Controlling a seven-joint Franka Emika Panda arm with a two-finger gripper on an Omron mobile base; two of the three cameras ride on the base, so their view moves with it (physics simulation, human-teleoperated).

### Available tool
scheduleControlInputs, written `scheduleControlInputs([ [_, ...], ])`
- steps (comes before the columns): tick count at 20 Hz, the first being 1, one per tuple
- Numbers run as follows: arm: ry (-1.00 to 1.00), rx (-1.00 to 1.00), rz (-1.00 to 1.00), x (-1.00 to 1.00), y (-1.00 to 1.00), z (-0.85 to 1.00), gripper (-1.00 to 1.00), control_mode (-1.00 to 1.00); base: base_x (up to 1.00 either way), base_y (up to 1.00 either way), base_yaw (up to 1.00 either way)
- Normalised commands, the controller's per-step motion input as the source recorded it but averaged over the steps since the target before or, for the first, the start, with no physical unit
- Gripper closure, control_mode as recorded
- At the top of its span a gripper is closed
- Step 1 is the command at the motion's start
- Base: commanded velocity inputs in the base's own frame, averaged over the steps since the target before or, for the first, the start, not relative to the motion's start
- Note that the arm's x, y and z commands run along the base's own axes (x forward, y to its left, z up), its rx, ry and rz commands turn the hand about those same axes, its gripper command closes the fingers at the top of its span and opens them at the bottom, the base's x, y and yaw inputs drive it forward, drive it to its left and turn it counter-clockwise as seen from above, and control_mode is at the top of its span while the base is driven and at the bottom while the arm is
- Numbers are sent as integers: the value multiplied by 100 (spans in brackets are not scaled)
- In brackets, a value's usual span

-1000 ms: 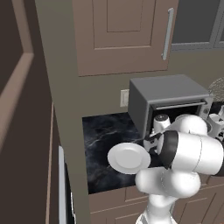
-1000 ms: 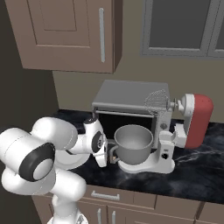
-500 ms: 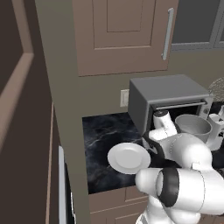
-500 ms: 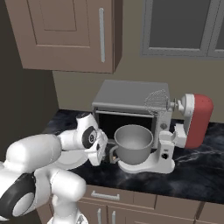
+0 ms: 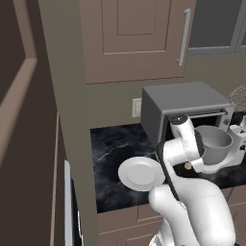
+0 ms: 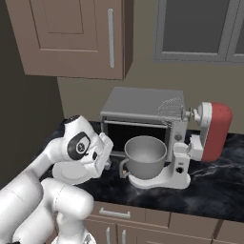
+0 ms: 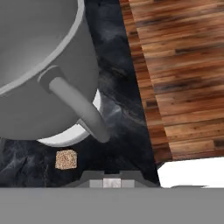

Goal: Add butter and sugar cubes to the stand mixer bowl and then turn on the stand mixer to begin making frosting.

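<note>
The grey metal stand mixer bowl point(image 6: 145, 153) sits on the white base of the stand mixer point(image 6: 215, 131), below its tilted-back red head. My gripper point(image 6: 107, 163) hangs low over the counter just left of the bowl's handle point(image 7: 78, 106). Its fingertips are closed on a small whitish cube. One tan-brown sugar cube point(image 7: 66, 159) lies on the dark counter beside the mixer base point(image 7: 72, 134), close under my hand; the same sugar cube point(image 5: 188, 166) is a tan speck in the left base view. The butter is out of view.
A flat white plate point(image 5: 141, 173) lies on the black marble counter left of the bowl, partly under my arm. The grey toaster oven point(image 5: 185, 102) stands behind the bowl. Wall cabinets hang above. The counter's front edge and wood floor point(image 7: 183, 74) are close to my hand.
My arm's elbow and forearm have swung round and the forearm now stands more upright. The hand stays low beside the bowl's handle. Bowl, plate and mixer have not moved.
</note>
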Motion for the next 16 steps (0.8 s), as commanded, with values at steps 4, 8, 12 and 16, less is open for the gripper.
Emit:
scheduleControlInputs([
  [4, -7, -10, -1, -38, 3, 86, 100, -100, 0, 0, 0],
  [8, -7, -9, 0, -31, 7, 86, 100, -100, 0, 0, 0],
  [12, -5, -7, 0, -19, 3, 80, 100, -100, 0, 0, 0],
  [16, -1, -3, 0, 0, 0, 55, 100, -100, 0, 0, 0],
])
